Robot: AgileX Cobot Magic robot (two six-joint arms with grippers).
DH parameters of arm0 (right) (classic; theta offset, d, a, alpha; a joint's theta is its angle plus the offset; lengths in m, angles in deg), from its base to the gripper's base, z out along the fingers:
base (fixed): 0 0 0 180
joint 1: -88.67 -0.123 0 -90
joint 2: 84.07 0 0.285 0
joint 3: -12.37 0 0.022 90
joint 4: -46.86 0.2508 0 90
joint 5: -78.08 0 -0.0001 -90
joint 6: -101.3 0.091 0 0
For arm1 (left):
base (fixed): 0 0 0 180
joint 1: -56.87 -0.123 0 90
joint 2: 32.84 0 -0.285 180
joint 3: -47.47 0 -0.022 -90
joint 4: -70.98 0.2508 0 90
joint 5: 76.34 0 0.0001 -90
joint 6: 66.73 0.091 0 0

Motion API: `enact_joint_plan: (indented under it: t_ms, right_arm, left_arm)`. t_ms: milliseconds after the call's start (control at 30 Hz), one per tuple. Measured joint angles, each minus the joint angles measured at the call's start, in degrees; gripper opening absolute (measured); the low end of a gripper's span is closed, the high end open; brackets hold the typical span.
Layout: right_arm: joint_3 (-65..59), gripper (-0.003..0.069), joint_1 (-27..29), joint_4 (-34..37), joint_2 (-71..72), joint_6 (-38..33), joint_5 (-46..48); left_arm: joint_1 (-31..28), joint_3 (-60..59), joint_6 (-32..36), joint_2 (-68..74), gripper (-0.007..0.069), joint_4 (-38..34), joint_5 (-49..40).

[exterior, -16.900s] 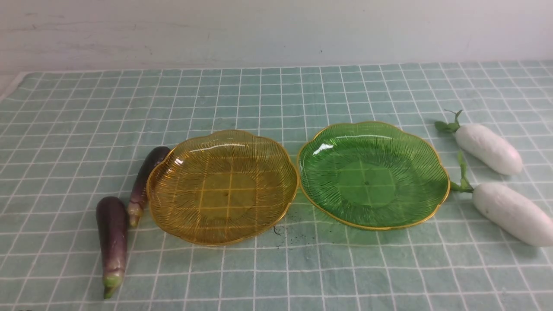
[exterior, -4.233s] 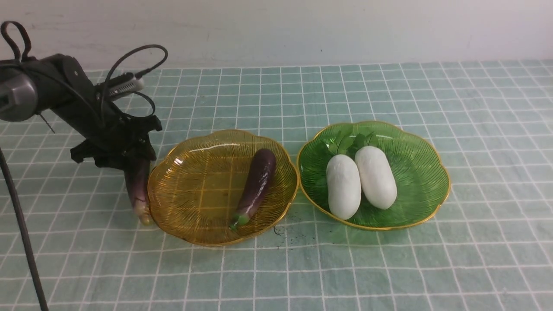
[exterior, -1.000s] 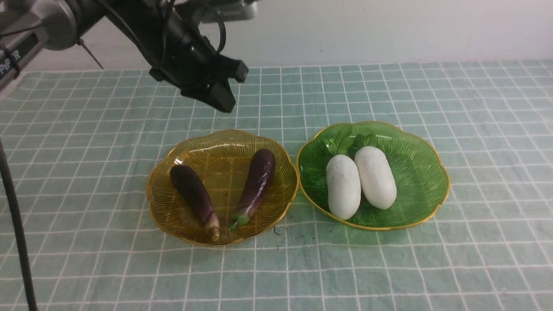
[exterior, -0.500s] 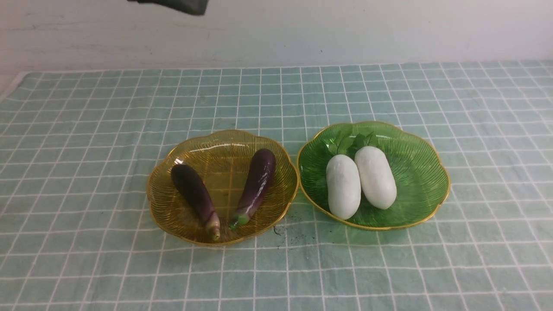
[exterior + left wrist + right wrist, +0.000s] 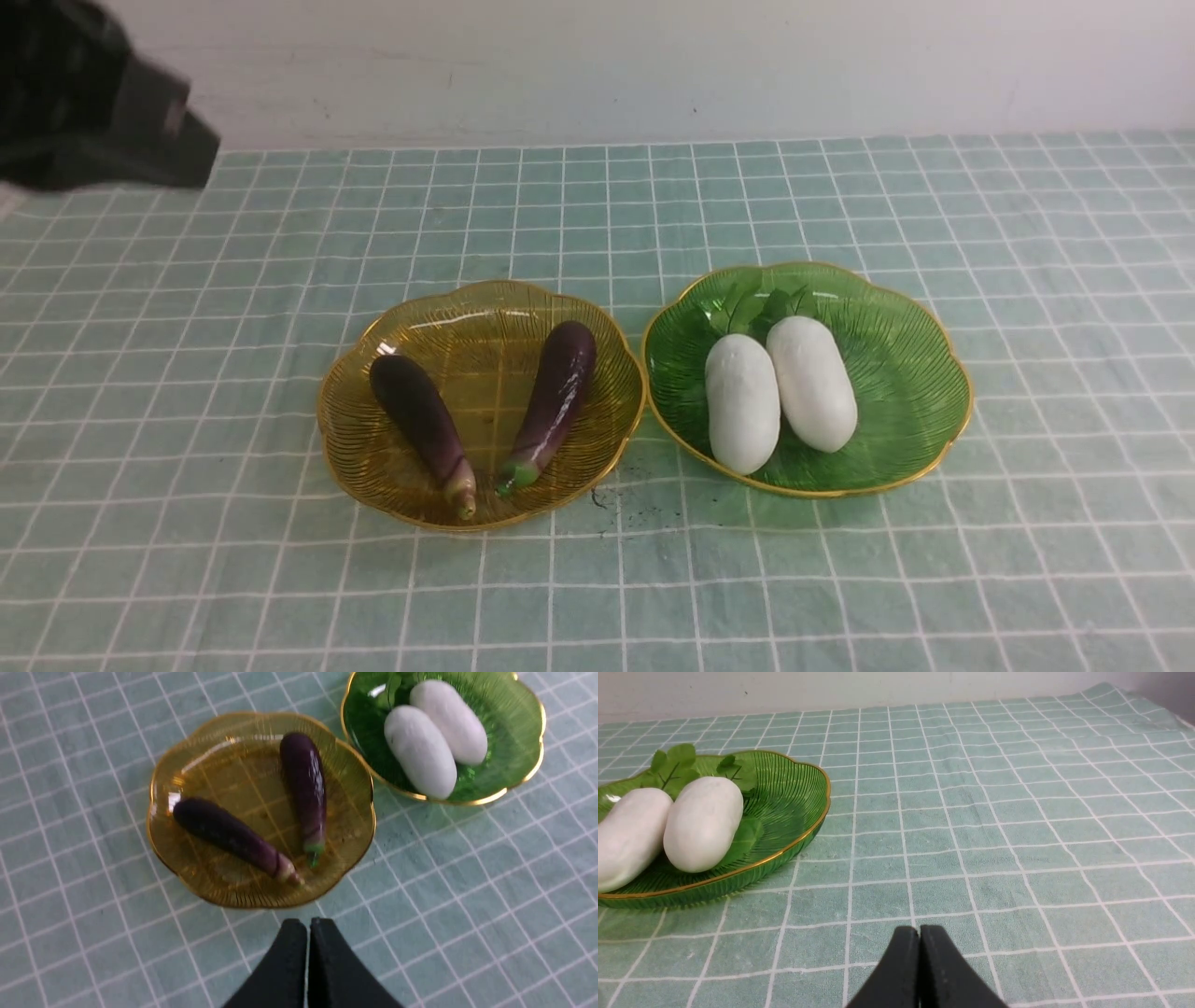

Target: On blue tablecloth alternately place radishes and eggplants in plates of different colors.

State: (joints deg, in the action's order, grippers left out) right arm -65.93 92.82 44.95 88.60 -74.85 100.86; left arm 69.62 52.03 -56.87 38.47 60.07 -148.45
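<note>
On the pale blue-green gridded tablecloth [image 5: 840,579], the amber-yellow ribbed plate [image 5: 481,303] holds two slender dark purple eggplants [image 5: 422,415], apart, stems toward the camera. The green ribbed plate [image 5: 915,373] beside it holds two white oblong radishes [image 5: 742,401], touching. Left gripper [image 5: 308,926] and right gripper [image 5: 920,933]: jaws pressed closed, empty.

Eggplants [image 5: 485,406] in left plate [image 5: 345,448], radishes [image 5: 780,392] in right plate [image 5: 920,373]

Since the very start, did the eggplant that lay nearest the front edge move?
Yes. It went right and back, off the cloth into the yellow plate, where both eggplants now lie.
</note>
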Motion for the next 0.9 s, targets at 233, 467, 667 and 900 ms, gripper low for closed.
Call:
enact_joint_plan:
  t_ms: [233,467,667,900]
  right_arm:
    - [0.0,-0.0015,0.0,0.0,0.0,0.0,0.0]
    - [0.0,-0.0015,0.0,0.0,0.0,0.0,0.0]
    - [0.0,-0.0015,0.0,0.0,0.0,0.0,0.0]
    - [0.0,-0.0015,0.0,0.0,0.0,0.0,0.0]
  left_arm:
    - [0.0,-24.8,-0.1,-17.7,-0.0008,-5.5,13.9]
    - [0.0,-45.5,-0.2,-32.4,-0.0008,-9.8,37.9]
    - [0.0,-52.7,-0.2,-38.1,-0.0008,-11.4,41.3]
    - [0.0,-54.5,-0.2,-38.3,-0.0008,-11.5,38.2]
